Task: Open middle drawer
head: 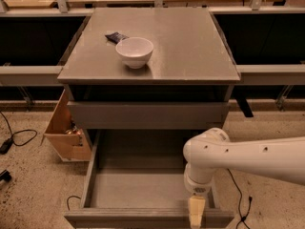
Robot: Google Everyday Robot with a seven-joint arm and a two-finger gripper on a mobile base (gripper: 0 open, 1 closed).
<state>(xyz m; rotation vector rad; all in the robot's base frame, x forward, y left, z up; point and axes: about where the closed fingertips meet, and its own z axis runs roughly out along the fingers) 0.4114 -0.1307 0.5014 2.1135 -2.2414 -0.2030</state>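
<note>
Speckled floor (28, 194) ran around the grey cabinet (190, 75), and the middle drawer (138, 187) stood pulled far out of the cabinet's front — wide, shallow, matte grey, handleless, with low walls. Above it, the top drawer (147, 114) stood partly open. One white arm (257, 156) reached in from the cabinet's right. Its gripper (197, 213) hung at the drawer's front wall; I could not tell whether it was spread or closed. The tabletop (190, 37) carried one white bowl (135, 51) and one dark packet (116, 37). One cardboard box (66, 132) leaned at the cabinet's left.
</note>
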